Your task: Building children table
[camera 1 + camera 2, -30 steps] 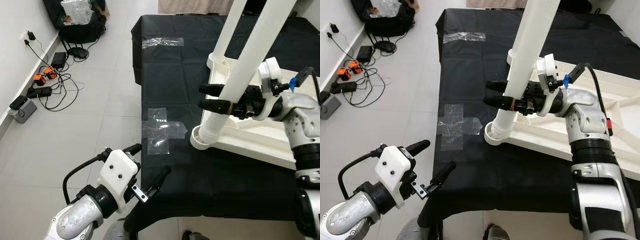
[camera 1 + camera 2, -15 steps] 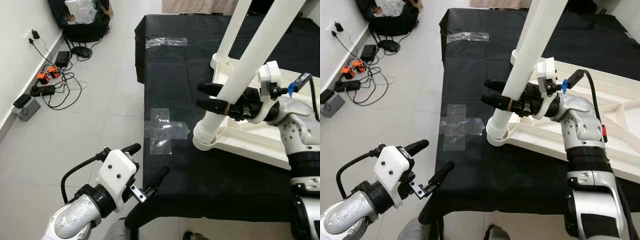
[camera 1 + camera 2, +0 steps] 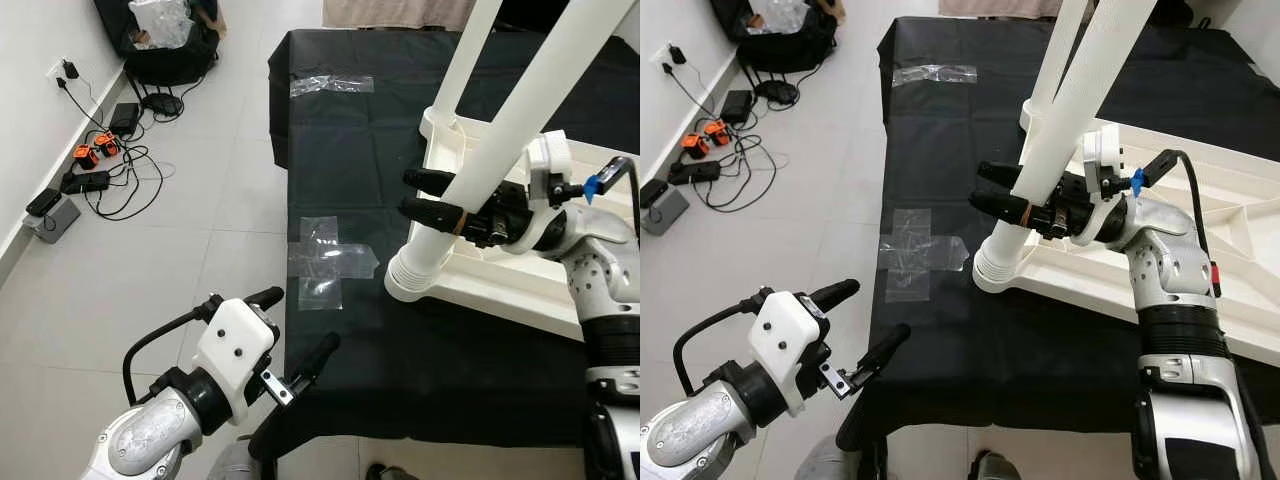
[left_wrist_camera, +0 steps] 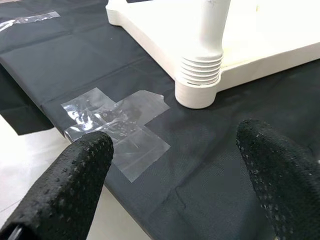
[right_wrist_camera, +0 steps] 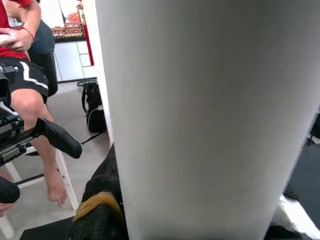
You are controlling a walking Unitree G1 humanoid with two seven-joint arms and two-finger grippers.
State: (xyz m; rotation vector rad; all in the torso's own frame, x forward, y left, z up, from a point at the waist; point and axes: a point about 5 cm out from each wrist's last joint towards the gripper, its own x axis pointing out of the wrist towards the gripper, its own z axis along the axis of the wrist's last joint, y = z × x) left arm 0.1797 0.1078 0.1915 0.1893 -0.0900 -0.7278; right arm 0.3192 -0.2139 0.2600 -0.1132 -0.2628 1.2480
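Note:
A white children's table [image 3: 500, 292] lies upside down on a surface covered in black cloth [image 3: 340, 160]. Two white legs stand up from it. The near leg [image 3: 520, 110] rises from a ribbed collar [image 4: 201, 70] at the table's front-left corner, and the far leg [image 3: 470, 50] stands behind it. My right gripper [image 3: 408, 194] reaches in from the right and is shut on the near leg a little above the collar. A black finger with an orange band [image 5: 97, 215] presses against this leg. My left gripper [image 3: 295, 327] hangs open off the cloth's front-left corner, holding nothing.
Clear tape patches [image 3: 325, 262] are stuck to the cloth near its left edge, and another strip [image 3: 330, 84] lies farther back. Cables and chargers [image 3: 100, 170] and a black bag [image 3: 165, 45] lie on the tiled floor at left. A seated person's legs [image 5: 35, 125] are in the right wrist view.
My right gripper has barely moved on the near leg, whose top now leans a little more rightward. The left arm has not moved.

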